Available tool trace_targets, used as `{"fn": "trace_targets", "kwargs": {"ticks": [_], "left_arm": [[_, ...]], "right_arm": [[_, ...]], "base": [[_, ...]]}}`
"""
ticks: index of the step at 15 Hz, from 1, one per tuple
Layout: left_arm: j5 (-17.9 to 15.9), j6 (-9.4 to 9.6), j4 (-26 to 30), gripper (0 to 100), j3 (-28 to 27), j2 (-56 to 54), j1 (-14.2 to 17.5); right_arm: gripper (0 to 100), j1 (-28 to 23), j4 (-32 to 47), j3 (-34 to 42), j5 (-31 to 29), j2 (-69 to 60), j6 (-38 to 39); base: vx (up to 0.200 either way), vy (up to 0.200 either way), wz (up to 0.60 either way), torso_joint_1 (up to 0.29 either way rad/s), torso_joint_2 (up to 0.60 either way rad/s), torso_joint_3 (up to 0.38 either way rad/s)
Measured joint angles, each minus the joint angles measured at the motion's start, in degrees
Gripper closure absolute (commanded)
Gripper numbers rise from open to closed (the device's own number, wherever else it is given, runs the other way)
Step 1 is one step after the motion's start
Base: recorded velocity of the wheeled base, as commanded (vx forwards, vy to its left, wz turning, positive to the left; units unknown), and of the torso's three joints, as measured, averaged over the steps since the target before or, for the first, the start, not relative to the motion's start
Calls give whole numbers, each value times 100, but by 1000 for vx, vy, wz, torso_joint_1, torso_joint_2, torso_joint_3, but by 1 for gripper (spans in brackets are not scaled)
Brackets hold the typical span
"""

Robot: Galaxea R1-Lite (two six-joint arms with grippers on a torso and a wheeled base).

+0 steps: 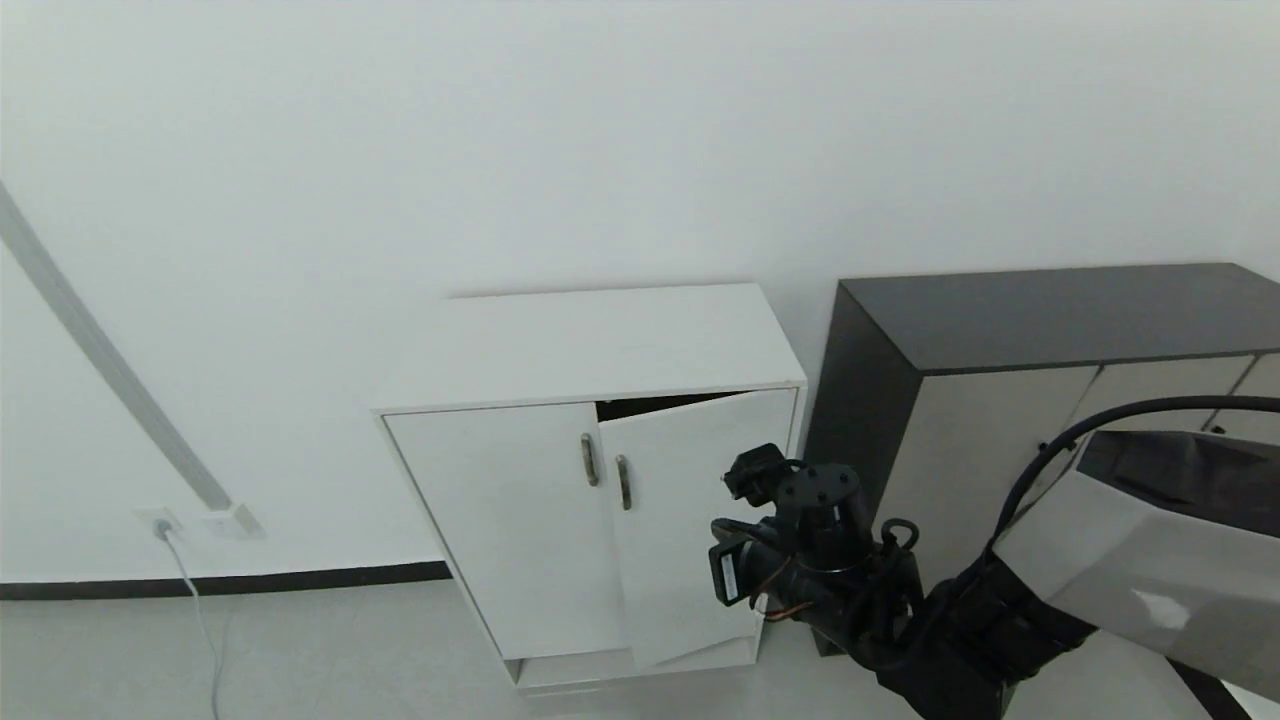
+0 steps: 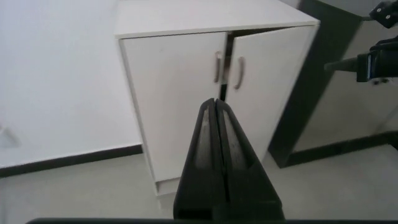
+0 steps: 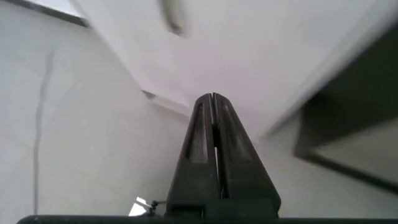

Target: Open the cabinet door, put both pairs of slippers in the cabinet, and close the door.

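Observation:
A white two-door cabinet [image 1: 590, 340] stands against the wall. Its left door [image 1: 510, 530] is closed, and the right door [image 1: 690, 500] hangs slightly ajar with a dark gap along its top. Two metal handles [image 1: 606, 470] sit where the doors meet. My right arm's wrist [image 1: 820, 540] is low in front of the right door's outer edge. My right gripper [image 3: 213, 96] is shut on nothing, close to the door's white face [image 3: 249, 50], with a handle [image 3: 173, 15] farther off. My left gripper [image 2: 215, 102] is shut and empty, held back from the cabinet [image 2: 180, 93] and pointing at its handles [image 2: 229, 68].
A dark cabinet [image 1: 1050, 310] stands directly right of the white one. On the wall at the left is an outlet [image 1: 160, 522] with a cable [image 1: 200, 610] hanging to the pale floor [image 1: 330, 660]. A black baseboard [image 1: 230, 580] runs along the wall.

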Motion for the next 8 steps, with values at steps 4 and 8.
{"fn": "trace_targets", "kwargs": {"ticks": [4,8], "left_arm": [[-2,0,7,100,5,0,0],[-2,0,5,100,5,0,0]], "right_arm": [[100,-7,-816,386,525,105,-90],[100,-60,-1323,909,1005,122,-127]], "base": [[0,0,0,0,0,0],[0,0,0,0,0,0]]}}
